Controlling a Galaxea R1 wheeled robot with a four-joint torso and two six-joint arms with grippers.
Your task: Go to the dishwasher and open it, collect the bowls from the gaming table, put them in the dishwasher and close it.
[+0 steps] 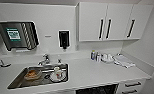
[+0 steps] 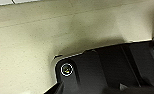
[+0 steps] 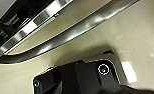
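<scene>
I can't tell whether either hand is apart or together, so reaching blind at the dishwasher (image 1: 96, 90) under the worktop (image 1: 93, 72) risks a bump.

Bare worktop (image 1: 93, 72) between sink (image 1: 15, 83) and bottles (image 1: 95, 56)

Dark opening (image 1: 96, 89) under the counter, bottom centre of head view, cut off by the frame edge; can't tell what's inside. Drawer fronts (image 1: 133, 87) lower right also cropped. Small bottles (image 1: 95, 56) right of centre too blurred to identify. Sink (image 1: 38, 76) contents, lower left, indistinct. Right wrist view: steel bar (image 3: 68, 35) runs out both sides; dark panel (image 3: 8, 22) upper left cropped.
</scene>
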